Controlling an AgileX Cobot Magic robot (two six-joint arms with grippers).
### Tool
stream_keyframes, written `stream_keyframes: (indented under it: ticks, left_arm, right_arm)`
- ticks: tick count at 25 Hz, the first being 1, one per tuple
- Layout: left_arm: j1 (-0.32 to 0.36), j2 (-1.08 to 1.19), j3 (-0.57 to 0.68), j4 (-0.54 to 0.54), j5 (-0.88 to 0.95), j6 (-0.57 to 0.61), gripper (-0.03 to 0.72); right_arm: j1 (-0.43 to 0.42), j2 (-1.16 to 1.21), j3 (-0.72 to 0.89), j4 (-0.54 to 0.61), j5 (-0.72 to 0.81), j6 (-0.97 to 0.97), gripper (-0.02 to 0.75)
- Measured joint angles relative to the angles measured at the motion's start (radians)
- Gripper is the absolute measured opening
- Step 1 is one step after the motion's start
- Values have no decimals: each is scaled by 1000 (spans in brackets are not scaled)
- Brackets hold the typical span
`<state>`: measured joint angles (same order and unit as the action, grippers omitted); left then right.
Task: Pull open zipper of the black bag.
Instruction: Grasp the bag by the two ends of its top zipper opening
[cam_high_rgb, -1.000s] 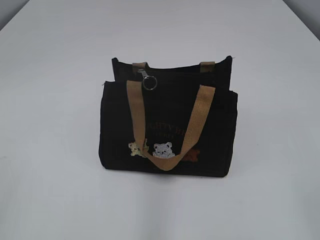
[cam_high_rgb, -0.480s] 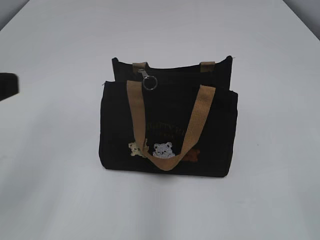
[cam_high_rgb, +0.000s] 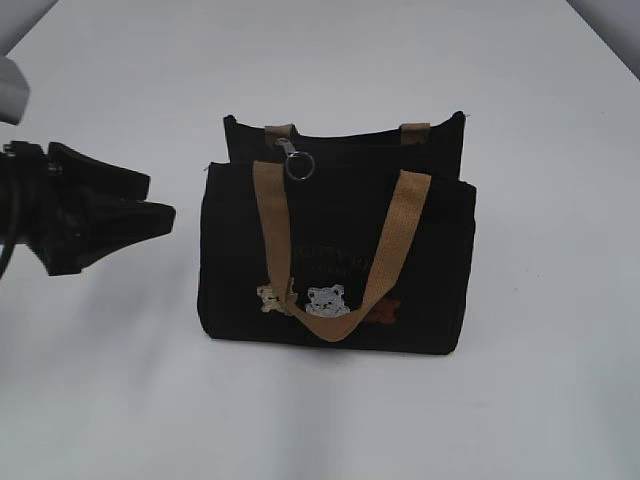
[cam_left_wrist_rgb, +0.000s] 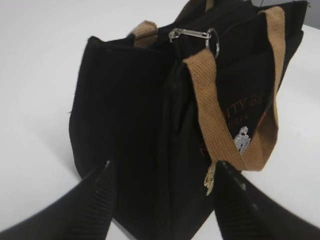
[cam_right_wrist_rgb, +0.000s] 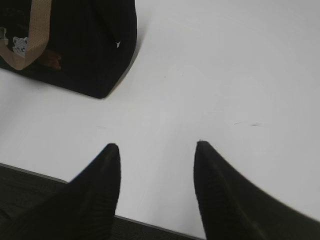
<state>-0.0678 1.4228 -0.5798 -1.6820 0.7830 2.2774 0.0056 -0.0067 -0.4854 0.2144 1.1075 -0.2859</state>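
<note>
The black bag (cam_high_rgb: 335, 250) stands upright mid-table, one tan handle hanging down its front over the bear patches. The zipper's silver pull and ring (cam_high_rgb: 298, 163) lie at the top edge, towards the bag's left end. My left gripper (cam_high_rgb: 160, 198) hovers just left of the bag, open, pointing at that end and apart from it. In the left wrist view the left gripper (cam_left_wrist_rgb: 164, 165) frames the bag's (cam_left_wrist_rgb: 125, 115) side panel, with the pull (cam_left_wrist_rgb: 192, 34) higher up. The right gripper (cam_right_wrist_rgb: 156, 146) is open over bare table, the bag's corner (cam_right_wrist_rgb: 90, 45) far ahead on its left.
The white table (cam_high_rgb: 540, 120) stretches all round the bag. In the right wrist view the table's near edge (cam_right_wrist_rgb: 150, 222) runs just below the fingers, with dark floor beyond it. The right arm does not appear in the exterior view.
The left arm has come in from the left edge of the exterior view and moved right towards the bag's left end. The bag and zipper pull have not moved.
</note>
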Motion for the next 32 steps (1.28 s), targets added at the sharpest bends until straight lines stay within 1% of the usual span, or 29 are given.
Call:
stream_keyframes:
  ticks: [4, 6, 10, 13, 14, 15, 16, 18, 19, 20, 21, 23, 26, 29, 31, 32]
  left_arm:
    - [-90, 68, -52, -36, -96, 26, 466]
    - [-118, 103, -78, -44, -127, 34, 468]
    - [-162, 198, -151, -44, -126, 37, 473]
    - [-197, 272, -212, -44, -126, 37, 472]
    - [-208, 291, -228, -45, -126, 37, 459]
    - [-219, 303, -238, -46, -126, 37, 419]
    - [-226, 310, -242, -47, -126, 36, 360]
    - [-233, 311, -242, -43, -124, 8, 157]
    - [-234, 311, -242, -41, -126, -26, 83]
    - [-235, 311, -242, -38, -132, -66, 63]
    - [-235, 311, -241, -38, -138, -96, 65]
    - [-235, 311, -237, -41, -143, -134, 65]
    - [-236, 300, -223, -45, -147, -150, 65]
    - [-236, 277, -206, -44, -166, -150, 65]
    - [-236, 264, -200, -38, -180, -152, 65]
    - [-236, 257, -198, -33, -185, -152, 65]
  right_arm:
    - [0, 0, 0, 4, 0, 0, 379]
    - [0, 0, 0, 21, 0, 0, 379]
    - [0, 0, 0, 56, 0, -7, 379]
    - [0, 0, 0, 83, 0, -58, 379]
    - [0, 7, 0, 101, 1, -84, 379]
    - [0, 26, 0, 119, 2, -114, 379]
    - [0, 50, 0, 141, 6, -140, 379]
    - [0, 131, -4, 183, 9, -199, 379]
    - [0, 170, -9, 207, 5, -226, 379]
    - [0, 219, -13, 238, -10, -264, 379]
    - [0, 270, -16, 271, -35, -309, 379]
    - [0, 363, -16, 383, -116, -408, 379]
    - [0, 531, -17, 594, -230, -602, 379]
    - [0, 735, -46, 812, -285, -851, 379]
    - [23, 885, -90, 932, -306, -1002, 378]
    - [53, 952, -123, 964, -328, -1075, 376]
